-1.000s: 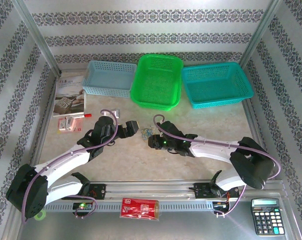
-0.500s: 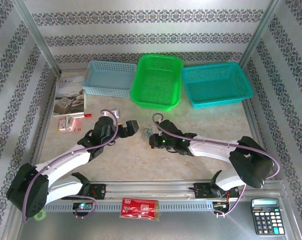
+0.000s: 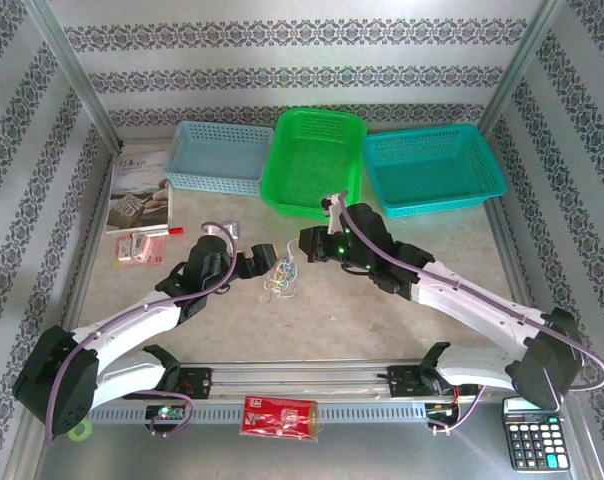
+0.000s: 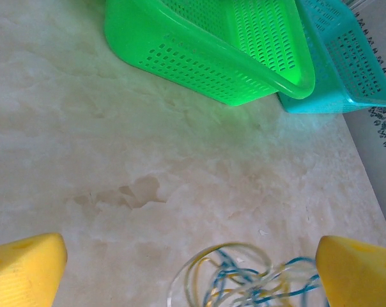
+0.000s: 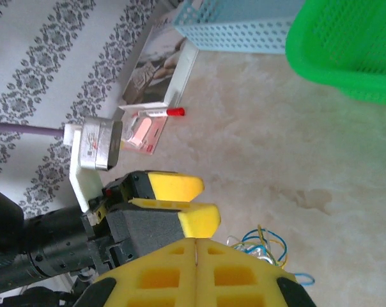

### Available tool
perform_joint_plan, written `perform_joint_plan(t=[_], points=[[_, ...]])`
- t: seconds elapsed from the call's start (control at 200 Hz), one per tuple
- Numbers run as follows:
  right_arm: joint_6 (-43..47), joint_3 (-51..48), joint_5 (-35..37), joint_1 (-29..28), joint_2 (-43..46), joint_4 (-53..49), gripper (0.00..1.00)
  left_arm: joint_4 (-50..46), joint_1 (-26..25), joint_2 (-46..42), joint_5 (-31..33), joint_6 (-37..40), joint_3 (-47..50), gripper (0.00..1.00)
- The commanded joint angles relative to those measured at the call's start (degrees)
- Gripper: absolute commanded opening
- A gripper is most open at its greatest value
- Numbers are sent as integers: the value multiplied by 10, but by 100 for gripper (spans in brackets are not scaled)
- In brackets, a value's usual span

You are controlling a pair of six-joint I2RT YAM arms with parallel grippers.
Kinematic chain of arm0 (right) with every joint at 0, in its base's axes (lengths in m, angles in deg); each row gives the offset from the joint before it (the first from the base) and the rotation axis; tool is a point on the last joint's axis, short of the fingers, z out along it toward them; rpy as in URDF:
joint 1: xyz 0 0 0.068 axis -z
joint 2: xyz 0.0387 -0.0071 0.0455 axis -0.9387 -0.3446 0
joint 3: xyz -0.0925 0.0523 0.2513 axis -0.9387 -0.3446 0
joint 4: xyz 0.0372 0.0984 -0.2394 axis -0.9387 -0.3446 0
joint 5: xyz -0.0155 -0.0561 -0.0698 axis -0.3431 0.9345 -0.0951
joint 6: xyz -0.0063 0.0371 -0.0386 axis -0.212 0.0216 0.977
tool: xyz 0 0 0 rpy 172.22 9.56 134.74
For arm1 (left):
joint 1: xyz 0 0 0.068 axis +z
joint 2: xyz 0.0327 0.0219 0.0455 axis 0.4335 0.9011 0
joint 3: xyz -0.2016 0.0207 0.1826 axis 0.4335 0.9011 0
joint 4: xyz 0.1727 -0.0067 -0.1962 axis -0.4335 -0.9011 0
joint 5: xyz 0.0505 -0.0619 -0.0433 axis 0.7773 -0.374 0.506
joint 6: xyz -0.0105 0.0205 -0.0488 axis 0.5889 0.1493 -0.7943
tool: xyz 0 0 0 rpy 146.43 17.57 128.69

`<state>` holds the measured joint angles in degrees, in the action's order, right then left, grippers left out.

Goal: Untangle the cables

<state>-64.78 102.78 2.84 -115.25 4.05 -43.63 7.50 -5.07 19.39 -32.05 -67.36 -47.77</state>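
Where the two arms are bolted along the near rail, a red packet lies between their bases and a calculator sits at the right corner. Further in, on the pale marbled table, the cables lie as a loose clump of thin curly cords, pale blue and yellowish, about mid-table and just left of centre. The left gripper is low beside them on their left, its jaws spread as wide as they go and holding nothing. From the left wrist camera its two yellow fingertips stand far apart at the bottom corners, with loops of the cables on the tabletop between them.

The right gripper hangs just beyond and to the right of the clump, its jaws pressed fully together. In the right wrist view its yellow pads meet with no gap, and the cords show just past them. Whether a strand is nipped between the pads cannot be made out.

Farther back on the left side, a small pink packet and a red-capped pen lie in front of a booklet. Along the far edge three baskets stand in a row: a pale blue basket, a green basket in the middle, and a teal basket close against the green one.
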Motion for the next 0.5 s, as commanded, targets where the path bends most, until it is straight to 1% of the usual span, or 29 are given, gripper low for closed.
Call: perform_joint_plan(t=[0.0, 0.18, 0.28, 0.41, 0.495], points=[[13, 2, 8, 11, 11, -21, 0, 17, -8, -6, 8, 10, 7, 100], [4, -34, -2, 32, -12, -6, 0, 10, -8, -7, 12, 16, 4, 100], [-2, -51, -13, 33, -20, 11, 0, 1, -8, -9, 11, 29, -2, 100], [4, -48, -10, 34, -12, 6, 0, 16, -9, -11, -21, 68, -3, 100], [10, -41, -9, 35, -6, -2, 0, 48, -12, -12, -48, 91, 6, 100]])
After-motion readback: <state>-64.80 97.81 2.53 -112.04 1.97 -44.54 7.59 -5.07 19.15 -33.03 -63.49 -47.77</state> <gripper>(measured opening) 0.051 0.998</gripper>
